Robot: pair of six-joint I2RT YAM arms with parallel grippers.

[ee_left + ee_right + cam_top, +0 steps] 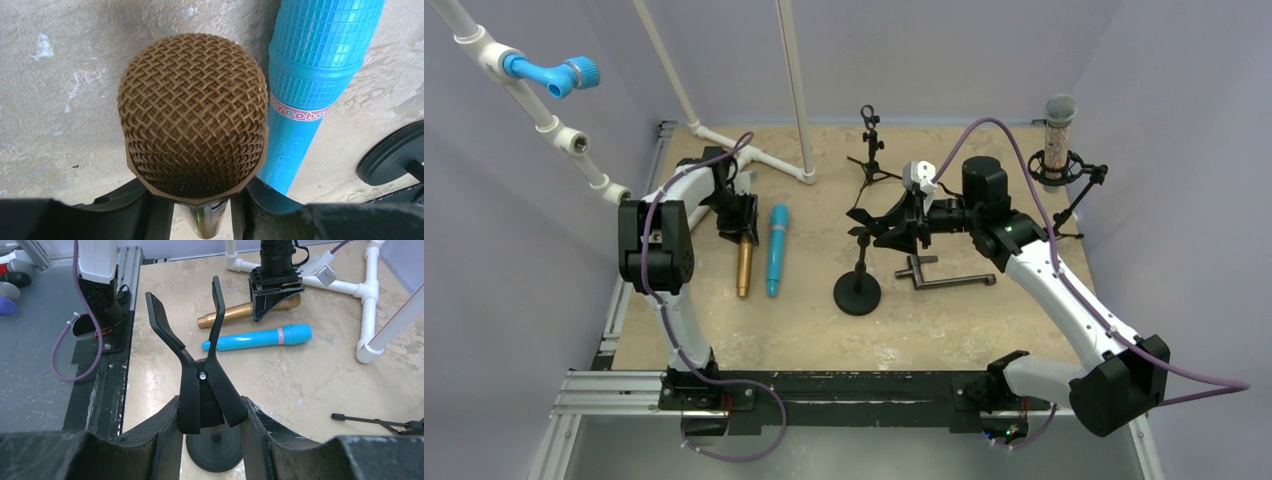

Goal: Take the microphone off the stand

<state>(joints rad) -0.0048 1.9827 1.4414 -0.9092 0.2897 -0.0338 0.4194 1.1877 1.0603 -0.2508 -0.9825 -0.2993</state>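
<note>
A gold microphone (pixel 744 265) lies on the table beside a blue microphone (pixel 777 250). My left gripper (pixel 737 222) is shut on the gold one just below its mesh head (pixel 192 115), and the blue microphone (pixel 310 75) lies to its right. My right gripper (pixel 904 222) is shut on the tail of the black stand's clip (pixel 200 365), whose two prongs stand spread and empty. The stand's round base (pixel 857 293) sits on the table under the clip. The right wrist view shows the gold microphone (pixel 235 314), the blue microphone (pixel 260 337) and the left gripper (pixel 272 300) beyond the clip.
A grey-headed microphone in a shock-mount stand (pixel 1058 135) is at the back right. A small tripod stand (pixel 870 150) is at the back centre. A black bracket (pixel 944 278) lies right of the base. A white pipe frame (pixel 764 160) crosses the back left.
</note>
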